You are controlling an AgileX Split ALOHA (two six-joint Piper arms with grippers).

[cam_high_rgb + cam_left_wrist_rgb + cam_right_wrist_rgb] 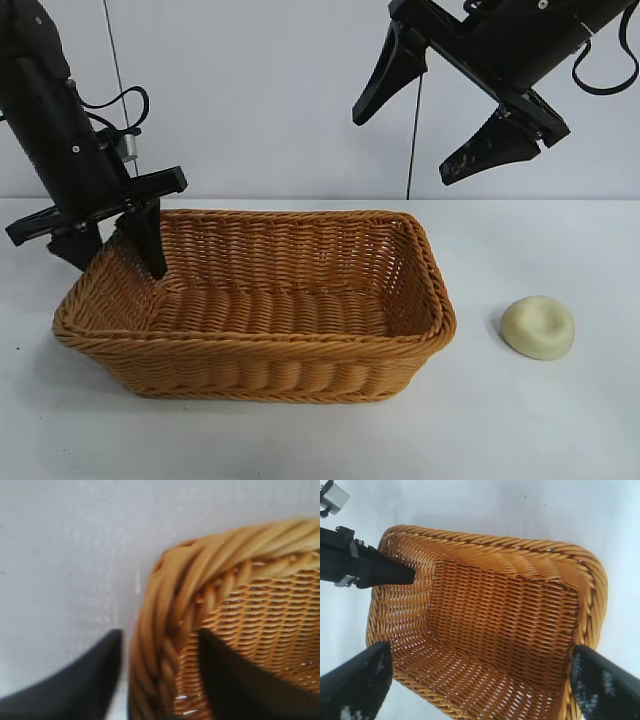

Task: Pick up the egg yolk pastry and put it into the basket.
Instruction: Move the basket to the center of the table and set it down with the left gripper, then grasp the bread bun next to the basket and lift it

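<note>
A white surface (560, 420) is seen, backed by a plain pale wall (260, 100); thin dark cables hang against it. The basket (255, 345) stands on the surface, toward the left of the exterior view. The egg yolk pastry (538, 327) lies on the surface to the right of the basket, apart from its rim, untouched.

Left end effector (115, 245): lowered at the basket's left end, jaws spread, one finger inside the wall and one outside, the braided rim straddled between them. Actual contact with the rim cannot be made out in the blurred left wrist view. The outer finger is partly hidden behind the basket wall in the exterior view.

Right end effector (445, 110): held high above the basket's right end, jaws wide apart, nothing between them. Its arm is cut off by the frame's upper edge.

The pastry is not seen in either wrist view
</note>
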